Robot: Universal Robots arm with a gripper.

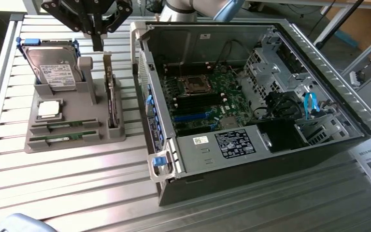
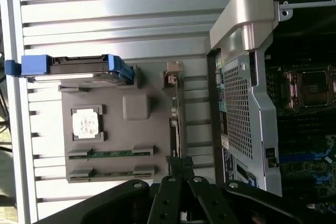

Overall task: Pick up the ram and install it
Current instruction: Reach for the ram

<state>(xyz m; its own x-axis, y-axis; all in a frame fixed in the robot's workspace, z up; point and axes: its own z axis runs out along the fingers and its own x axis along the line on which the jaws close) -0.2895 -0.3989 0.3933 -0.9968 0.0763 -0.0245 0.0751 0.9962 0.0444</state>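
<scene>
We see the pincer hanging over the grey holder on the slatted counter. Its fingers are pressed together with nothing between them. In the exterior view its tips sit over the far end of the holder, between the upright hard drive and the expansion card standing on edge.

One ram stick lies flat in a slot at the near end of the holder, and a second ram stick lies in the slot just beside it, nearer the holder's front edge. Both are well apart from the pincer. The square silver processor rests in its pocket between the sticks and the hard drive.

To the exterior view's right of the holder, the open computer case lies on the counter with its motherboard facing up.

In the wrist view we find the pincer close to the expansion card, with both sticks seated in the holder.
</scene>
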